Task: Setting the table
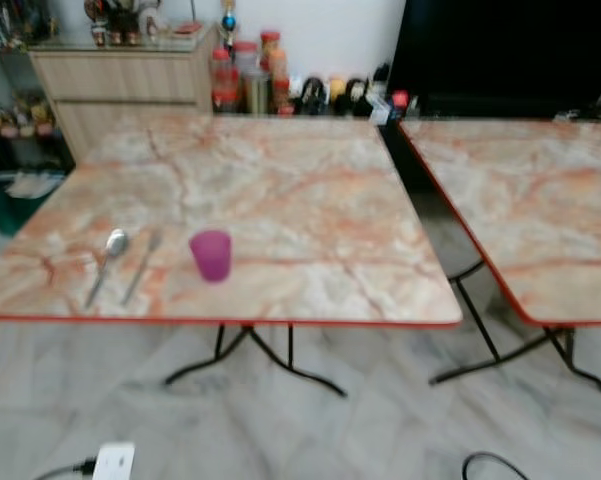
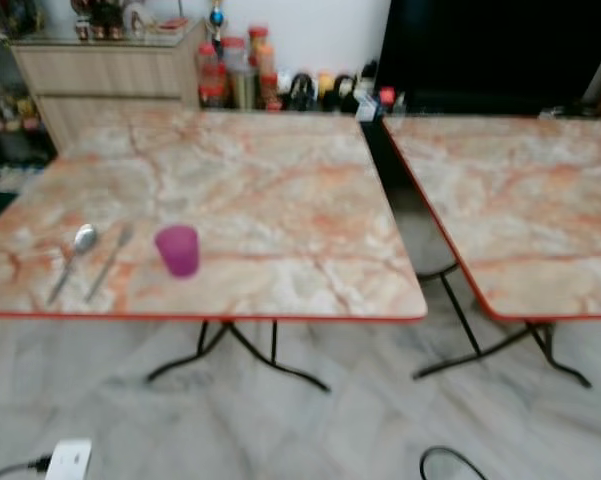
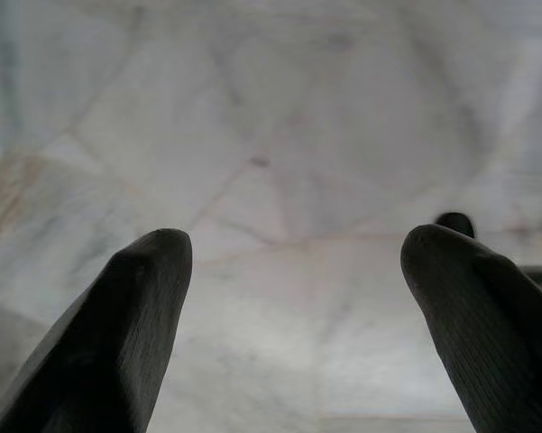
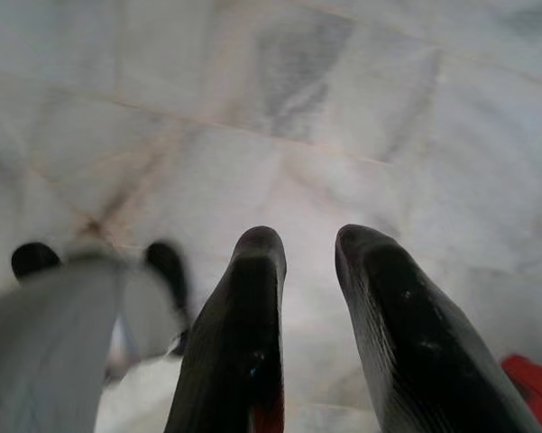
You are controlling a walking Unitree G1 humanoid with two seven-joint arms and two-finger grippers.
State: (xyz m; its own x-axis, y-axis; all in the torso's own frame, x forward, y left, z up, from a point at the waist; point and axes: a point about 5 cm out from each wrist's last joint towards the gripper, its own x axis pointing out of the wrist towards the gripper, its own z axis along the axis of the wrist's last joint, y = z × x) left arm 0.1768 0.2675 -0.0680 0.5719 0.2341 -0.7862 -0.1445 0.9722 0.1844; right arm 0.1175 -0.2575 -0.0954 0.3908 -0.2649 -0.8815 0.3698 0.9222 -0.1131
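Left eye view: purple cup (image 1: 211, 254) upright on marble desk (image 1: 310, 190), beside fork (image 1: 140, 267) and spoon (image 1: 107, 264). Left tool (image 3: 293, 271) wide open, empty; right tool (image 4: 308, 253) narrowly open, empty, above floor.

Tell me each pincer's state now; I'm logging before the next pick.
Left pincer: open, holding nothing, above the floor.
Right pincer: fingers slightly apart, holding nothing.
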